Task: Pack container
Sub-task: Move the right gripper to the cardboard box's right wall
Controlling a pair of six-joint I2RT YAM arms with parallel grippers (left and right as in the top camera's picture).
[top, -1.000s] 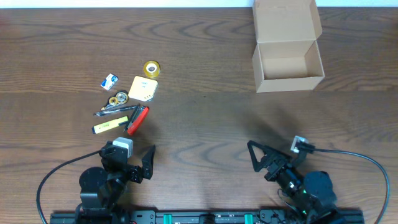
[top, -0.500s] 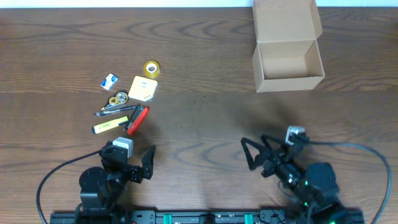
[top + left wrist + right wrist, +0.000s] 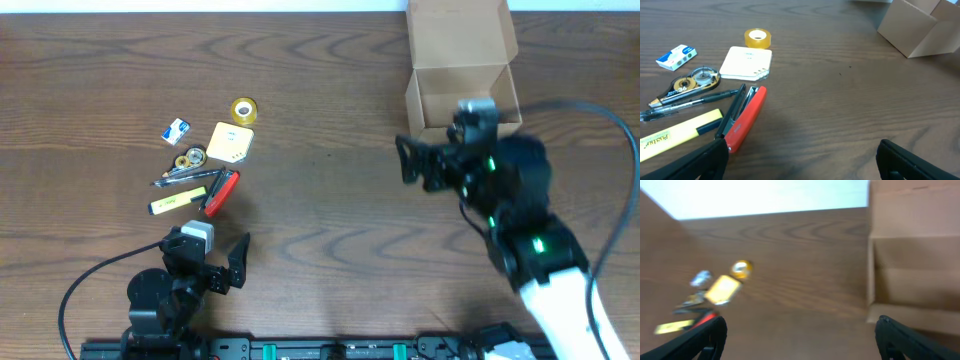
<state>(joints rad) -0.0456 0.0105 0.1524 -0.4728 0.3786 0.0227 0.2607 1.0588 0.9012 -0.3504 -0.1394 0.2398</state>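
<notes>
The tan cardboard container stands open at the back right, flap lid up; it shows in the right wrist view and at the left wrist view's corner. My right gripper is open and empty, raised just in front of and left of the container. My left gripper is open and empty, low near the front edge. A stationery pile lies at the left: tape roll, cream pad, red stapler, yellow highlighter, pens, correction tape, eraser.
Bare wooden table lies between the pile and the container. A black cable arcs from the right arm along the right edge. The white wall edge runs along the back.
My right arm has swung up and forward from the front edge toward the container, jaws still open. The left arm and all items have not moved.
</notes>
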